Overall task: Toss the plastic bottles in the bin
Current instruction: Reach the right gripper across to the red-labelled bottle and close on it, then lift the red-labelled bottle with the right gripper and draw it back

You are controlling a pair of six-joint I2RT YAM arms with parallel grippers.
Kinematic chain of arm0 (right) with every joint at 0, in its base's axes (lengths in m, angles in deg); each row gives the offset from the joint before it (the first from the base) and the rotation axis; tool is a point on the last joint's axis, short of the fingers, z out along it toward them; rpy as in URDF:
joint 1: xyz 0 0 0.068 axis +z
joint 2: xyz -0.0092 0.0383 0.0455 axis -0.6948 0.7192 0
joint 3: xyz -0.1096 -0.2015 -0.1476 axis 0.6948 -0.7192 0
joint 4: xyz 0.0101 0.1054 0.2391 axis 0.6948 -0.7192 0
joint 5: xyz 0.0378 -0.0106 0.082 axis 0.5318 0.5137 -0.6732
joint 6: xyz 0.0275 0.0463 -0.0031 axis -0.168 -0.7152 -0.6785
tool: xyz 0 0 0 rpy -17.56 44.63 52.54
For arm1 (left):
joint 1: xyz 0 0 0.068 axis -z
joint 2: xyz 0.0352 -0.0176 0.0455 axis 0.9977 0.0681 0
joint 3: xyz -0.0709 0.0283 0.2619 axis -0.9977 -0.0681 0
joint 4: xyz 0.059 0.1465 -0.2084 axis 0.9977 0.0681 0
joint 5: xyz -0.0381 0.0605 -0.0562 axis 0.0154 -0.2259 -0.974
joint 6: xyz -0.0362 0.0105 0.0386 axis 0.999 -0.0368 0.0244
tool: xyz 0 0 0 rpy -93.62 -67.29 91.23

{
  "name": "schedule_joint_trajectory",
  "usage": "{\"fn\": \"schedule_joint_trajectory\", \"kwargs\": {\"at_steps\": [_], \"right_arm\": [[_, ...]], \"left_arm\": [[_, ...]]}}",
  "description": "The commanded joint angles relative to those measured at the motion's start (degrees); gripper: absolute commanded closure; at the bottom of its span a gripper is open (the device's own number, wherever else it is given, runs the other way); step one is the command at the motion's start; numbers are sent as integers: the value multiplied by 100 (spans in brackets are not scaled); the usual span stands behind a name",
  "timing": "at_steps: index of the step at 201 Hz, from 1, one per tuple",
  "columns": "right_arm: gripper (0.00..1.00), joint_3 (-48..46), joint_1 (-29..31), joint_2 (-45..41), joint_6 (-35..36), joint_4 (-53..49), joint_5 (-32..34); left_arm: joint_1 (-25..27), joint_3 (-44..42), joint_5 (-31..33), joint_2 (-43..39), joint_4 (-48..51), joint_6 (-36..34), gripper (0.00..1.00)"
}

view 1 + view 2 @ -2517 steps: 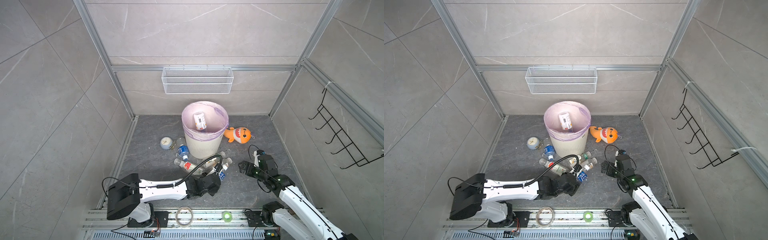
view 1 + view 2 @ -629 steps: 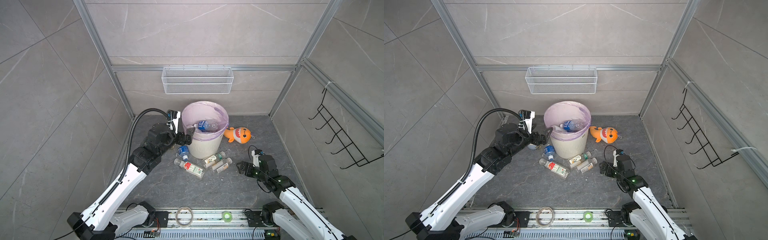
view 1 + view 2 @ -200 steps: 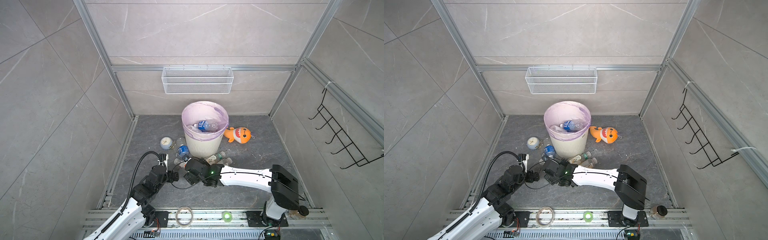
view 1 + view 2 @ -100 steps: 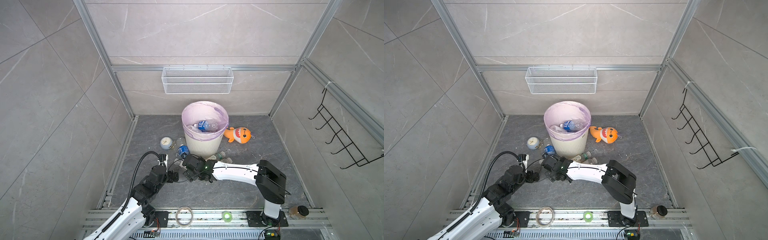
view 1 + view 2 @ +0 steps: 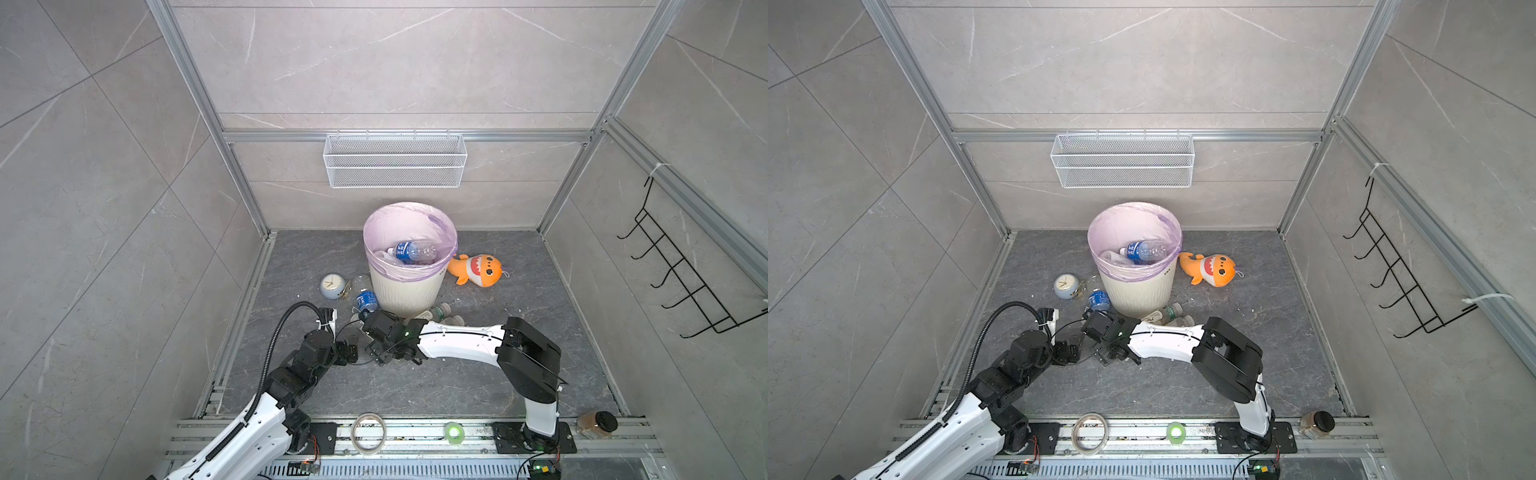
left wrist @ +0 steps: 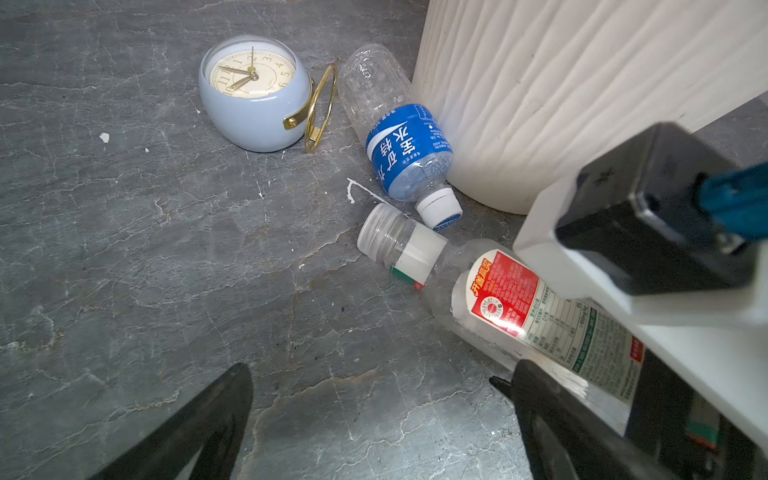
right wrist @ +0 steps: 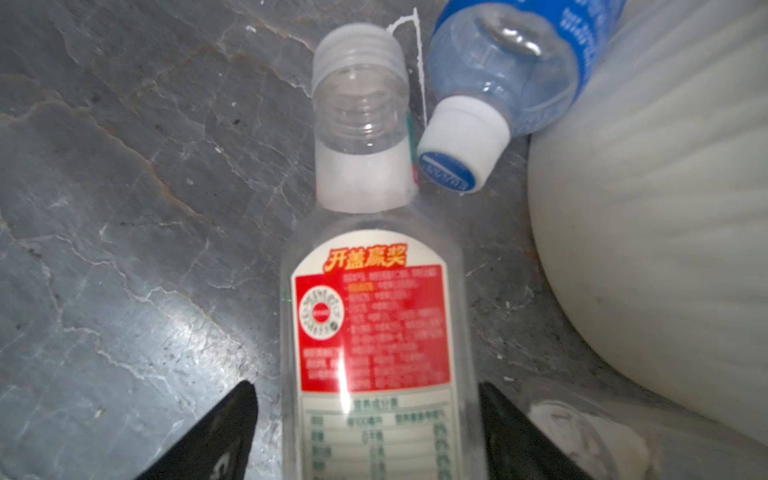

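Observation:
The bin stands at the back with a blue-labelled bottle and others inside its pink liner. Plastic bottles lie at its foot: a blue-labelled one, a clear one with a red-and-white label and two more. My right gripper is open and straddles the red-and-white bottle's body, one finger on each side, with a narrow gap still showing beside one finger. My left gripper is wide open and low over bare floor, just left of that bottle, holding nothing.
A pale-blue clock sits left of the bin and an orange plush shark right of it. A wire basket hangs on the back wall, a hook rack on the right wall. Tape rolls and a jar sit on the front rail.
My right arm has reached across to the red-and-white bottle and its jaws have narrowed around it. The left arm came down from the bin earlier and has held still since.

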Motion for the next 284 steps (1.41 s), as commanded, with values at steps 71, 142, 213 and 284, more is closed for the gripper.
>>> {"fn": "schedule_joint_trajectory", "kwargs": {"at_steps": [71, 142, 213, 284], "right_arm": [[33, -309, -10, -35, -434, 242, -334], [44, -949, 0, -623, -453, 669, -377], [45, -1942, 158, -1577, -539, 1233, -283], [45, -2752, 309, -2514, -767, 1507, -42]], "left_arm": [[-31, -6, -7, 3, -277, 67, 1], [-31, 11, -40, 54, -293, 63, 1], [-34, 10, -60, 69, -303, 53, 1], [-31, 38, -72, 152, -319, 54, 1]]}}
